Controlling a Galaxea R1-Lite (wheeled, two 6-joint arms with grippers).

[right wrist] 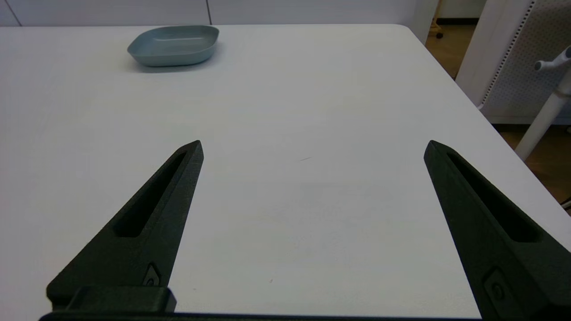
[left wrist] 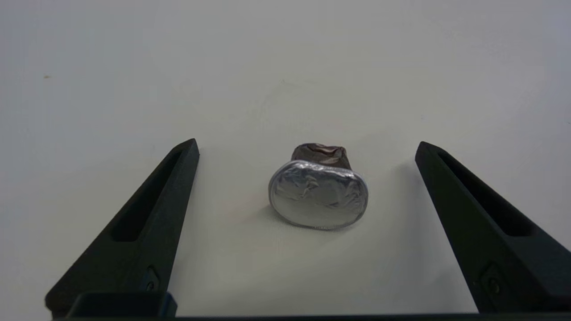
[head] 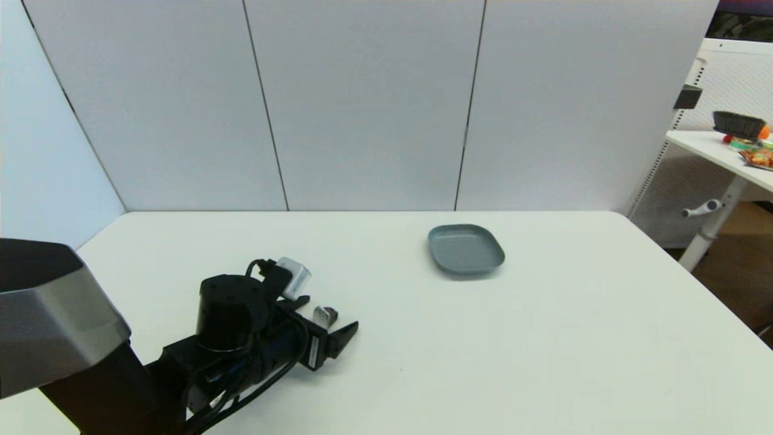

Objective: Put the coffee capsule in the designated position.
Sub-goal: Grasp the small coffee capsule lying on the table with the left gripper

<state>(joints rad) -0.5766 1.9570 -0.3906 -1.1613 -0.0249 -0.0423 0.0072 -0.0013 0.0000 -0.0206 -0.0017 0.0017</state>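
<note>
Coffee capsule [left wrist: 318,192] lies on its side on the bench [head: 543,338], well apart from the grey dish [head: 465,248], on the robot's near-left side of it. Left hand [left wrist: 308,149] is low at the bench, spread wide, one finger on either side of the capsule, neither one touching it. Nothing is held.

Risks from here, as I judge them:
- Capsule rests on its tapered side, so it can roll. If one finger meets it before the other, it will likely be nudged out of the gap instead of being pinched.
- Body looks thin and already dented; a hard squeeze may crush it further or let it pop out toward the fingertips.
- Foil rim is wider than the body. A grip on the rim alone would be shallow, and the capsule could drop on the way to the dish.
- Dish is shallow with a low wall; released from high up, the capsule could bounce or roll out.

Look of the capsule: small, dark brown crumpled body, narrow end turned away from the left wrist; silver foil face wrinkled, pressed to an oval.

Right hand [right wrist: 312,147] is spread wide and empty over bare bench, nearer the robot than the dish; it is out of the head view.
</note>
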